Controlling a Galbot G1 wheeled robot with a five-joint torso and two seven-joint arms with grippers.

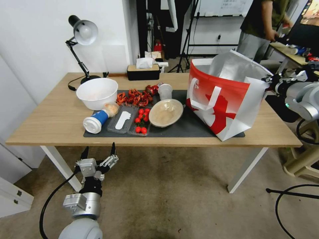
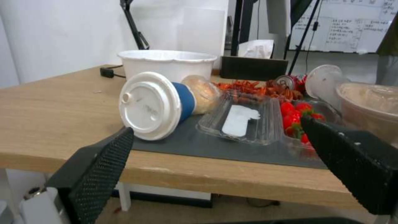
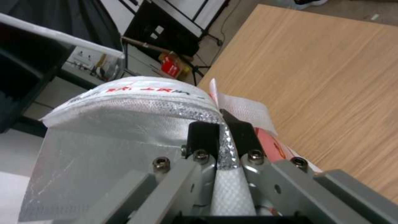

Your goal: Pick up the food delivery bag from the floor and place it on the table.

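the food delivery bag (image 1: 229,96) is standing on the right end of the worktop (image 1: 50,122), partly on the dark grey mat (image 1: 186,127), leaning slightly, its mouth gaping and the silver foil lining showing; a white strap handle (image 1: 207,98) is hanging against its red front; the right gripper (image 3: 224,130) is sitting at the bag's upper right edge, its black fingers (image 3: 203,138) pinched together on a fold of the foil-lined rim, with white strap material running down between them; the right arm is reaching in from beyond the worktop's right end; the left gripper (image 1: 99,153) is hanging below the worktop's front edge, above the floor (image 1: 172,205), its jaws spread wide and holding nothing; in the left wrist view its fingers (image 2: 101,161) are framing a tipped-over cup with a white lid (image 2: 151,105), a clear plastic tray (image 2: 240,121) and red cherry tomatoes (image 2: 296,113); a white bowl (image 1: 97,93), a lidded bowl (image 1: 165,113), a desk lamp (image 1: 81,36) and a tissue box (image 1: 143,71) are also sitting on the worktop, left of the bag.
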